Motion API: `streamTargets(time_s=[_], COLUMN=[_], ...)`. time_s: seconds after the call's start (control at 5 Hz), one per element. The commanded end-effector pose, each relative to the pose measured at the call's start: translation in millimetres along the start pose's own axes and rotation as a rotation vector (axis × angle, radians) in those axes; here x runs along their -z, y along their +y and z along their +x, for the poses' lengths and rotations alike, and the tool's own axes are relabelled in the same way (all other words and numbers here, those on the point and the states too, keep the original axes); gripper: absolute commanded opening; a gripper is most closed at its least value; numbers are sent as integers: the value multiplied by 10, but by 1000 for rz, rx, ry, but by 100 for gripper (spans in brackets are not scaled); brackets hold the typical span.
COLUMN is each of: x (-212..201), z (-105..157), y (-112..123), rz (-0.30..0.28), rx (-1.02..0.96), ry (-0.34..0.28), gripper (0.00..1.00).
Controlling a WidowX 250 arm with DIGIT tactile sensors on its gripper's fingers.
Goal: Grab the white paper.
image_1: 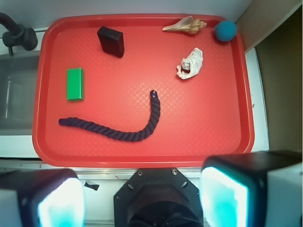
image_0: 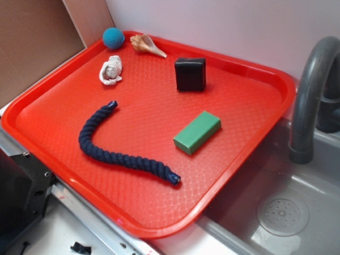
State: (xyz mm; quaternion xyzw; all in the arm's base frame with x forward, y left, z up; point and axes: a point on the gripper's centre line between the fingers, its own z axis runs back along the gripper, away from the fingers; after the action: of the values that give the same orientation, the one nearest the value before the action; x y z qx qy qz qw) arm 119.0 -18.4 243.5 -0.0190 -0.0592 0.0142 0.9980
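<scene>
Your claw [image_1: 142, 201] stood apart and empty; the white paper [image_1: 190, 64] lay far ahead, slightly right (near the teal ball [image_1: 225, 30]).

The white paper [image_0: 111, 70] is lying on the red tray [image_0: 149, 98], near the teal ball [image_0: 113, 37]. A blue rope [image_0: 119, 152] is curving nearby.
</scene>
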Motion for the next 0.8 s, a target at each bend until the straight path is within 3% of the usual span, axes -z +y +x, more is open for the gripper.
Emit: streamTargets(time_s=[0.0,0.2,0.4,0.6], x=[0,130,283,543], z=[0,170,335,495], y=[0,169,376,591], rz=[0,-29,33,42], rx=[0,-250,-487,-732], ry=[0,-78,-194,-300], gripper=[100,100,100,100])
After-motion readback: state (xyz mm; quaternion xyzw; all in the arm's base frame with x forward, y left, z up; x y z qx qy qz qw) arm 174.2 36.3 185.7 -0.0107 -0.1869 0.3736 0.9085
